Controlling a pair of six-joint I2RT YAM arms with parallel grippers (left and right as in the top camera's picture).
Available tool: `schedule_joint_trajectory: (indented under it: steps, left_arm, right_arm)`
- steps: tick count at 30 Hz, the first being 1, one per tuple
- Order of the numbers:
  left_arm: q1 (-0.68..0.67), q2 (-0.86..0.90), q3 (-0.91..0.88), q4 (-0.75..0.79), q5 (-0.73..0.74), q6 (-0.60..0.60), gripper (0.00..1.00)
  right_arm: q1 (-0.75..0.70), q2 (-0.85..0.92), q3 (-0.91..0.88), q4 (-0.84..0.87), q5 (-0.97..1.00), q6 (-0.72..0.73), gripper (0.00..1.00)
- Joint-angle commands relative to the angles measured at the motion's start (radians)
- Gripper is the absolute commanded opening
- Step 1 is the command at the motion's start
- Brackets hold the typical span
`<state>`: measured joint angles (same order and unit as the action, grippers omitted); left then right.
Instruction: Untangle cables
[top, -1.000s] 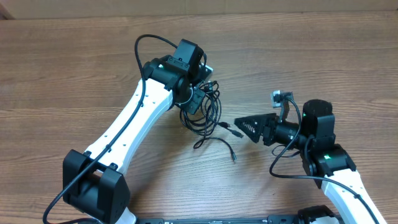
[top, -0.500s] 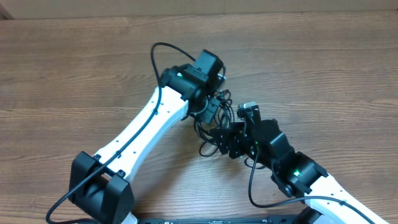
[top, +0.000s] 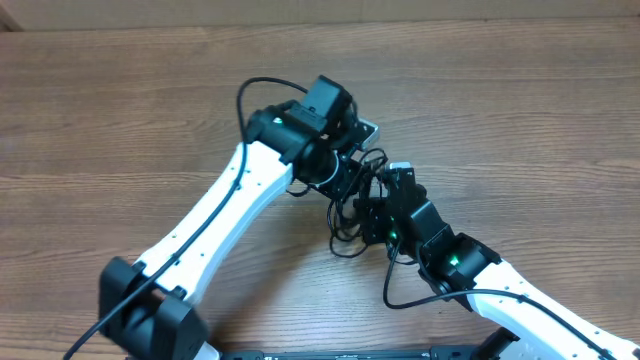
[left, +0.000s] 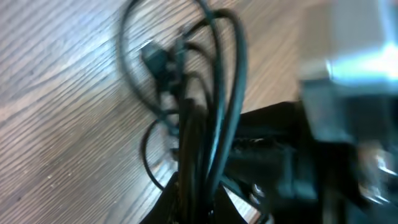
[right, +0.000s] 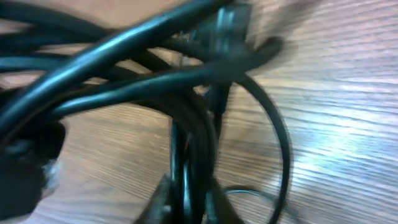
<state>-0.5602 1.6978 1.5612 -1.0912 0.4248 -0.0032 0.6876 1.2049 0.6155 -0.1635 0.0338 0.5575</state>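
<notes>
The cables (top: 338, 236) are a knotted bundle of thin black cords in the middle of the wooden table (top: 120, 110), caught between both grippers. My left gripper (top: 347, 178) is shut on the bundle's upper part. In the left wrist view the cables (left: 189, 130) rise out of its gripper (left: 198, 205), and a plug tip (left: 149, 56) sticks out at the top. My right gripper (top: 362, 212) is shut on the strands just below and to the right. In the right wrist view the cables (right: 155, 78) are pinched in its gripper (right: 186, 202). One loop trails onto the table.
The two arms meet at the table's centre, wrists nearly touching. The right arm's black body (left: 280, 162) and grey camera housing (left: 354, 62) fill the right side of the left wrist view. A thick black arm wire (top: 262, 88) arcs over the left arm.
My right arm has swung in from the right to the bundle and its jaws have shut on the strands. The left arm shifted slightly right, still holding the cables.
</notes>
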Motion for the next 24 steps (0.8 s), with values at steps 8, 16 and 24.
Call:
schedule_joint_trajectory:
  steps: [8, 16, 24]
  left_arm:
    - [0.157, -0.097, 0.027, 0.069, 0.069, 0.055, 0.04]
    - [0.227, -0.07, 0.027, 0.129, -0.085, -0.144, 0.04]
    - [0.246, -0.061, 0.027, 0.138, -0.31, -0.27, 0.04]
  right_arm:
    - [0.004, -0.172, 0.011, -0.054, -0.423, -0.016, 0.04]
    - [0.004, -0.439, 0.011, -0.093, -0.598, -0.074, 0.04]
    - [0.004, -0.538, 0.011, -0.262, -0.346, -0.065, 0.04]
